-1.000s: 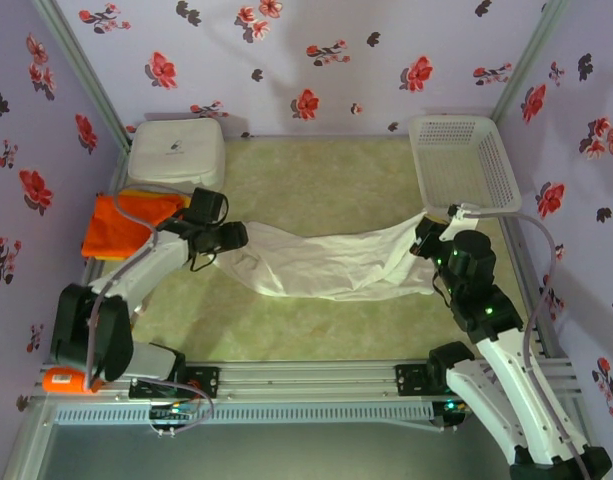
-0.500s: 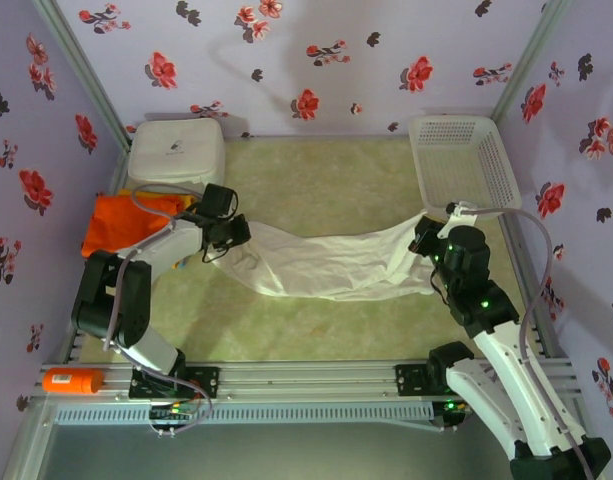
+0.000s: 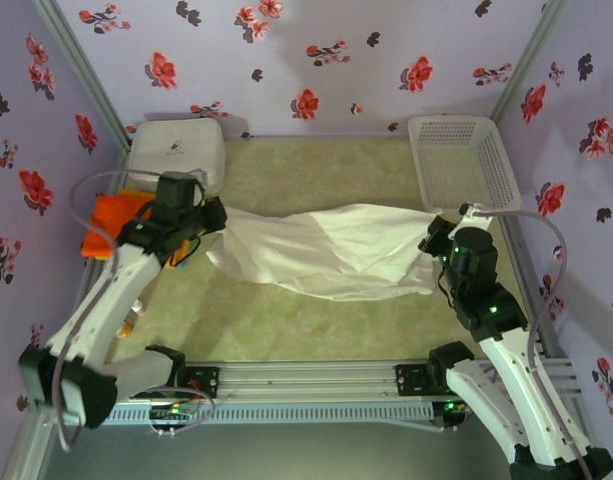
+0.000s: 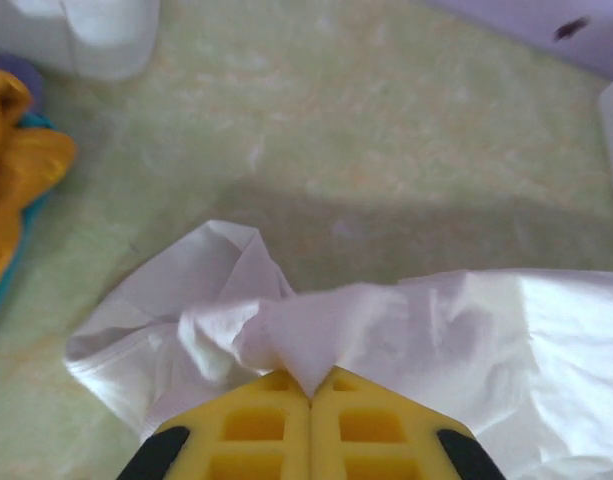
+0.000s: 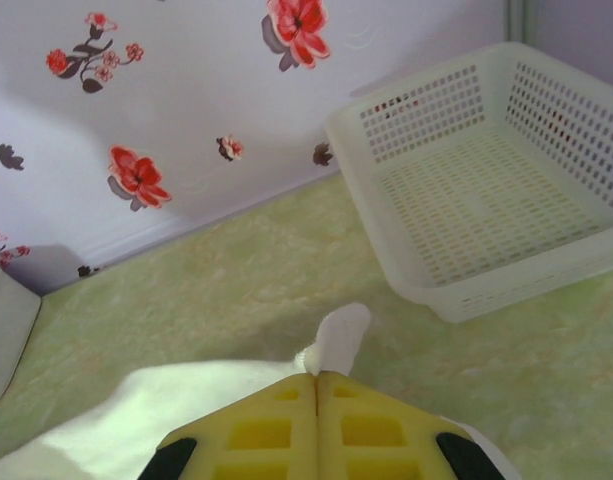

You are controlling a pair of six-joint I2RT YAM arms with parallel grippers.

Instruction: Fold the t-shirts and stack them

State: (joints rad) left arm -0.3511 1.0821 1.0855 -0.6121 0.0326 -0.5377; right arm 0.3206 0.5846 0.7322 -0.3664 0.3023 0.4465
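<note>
While the left arm (image 3: 111, 295) reaches forward with its elbow bent and the right arm (image 3: 486, 310) leans in from the near right corner, each pinches one end of the off-white shirt (image 3: 326, 250). The left fingers (image 4: 281, 415) are closed tight on a bunched, wrinkled fold. The right fingers (image 5: 341, 415) are closed on a small nub of cloth poking up past their yellow pads. Thin and creased, the shirt sags in a long band between them over the mottled green surface (image 3: 316, 170). An orange shirt (image 3: 106, 218) lies crumpled near the left fingers, beside a smooth rounded white box (image 3: 176, 150). A white mesh basket (image 3: 461, 160) sits just beyond the right fingers.
</note>
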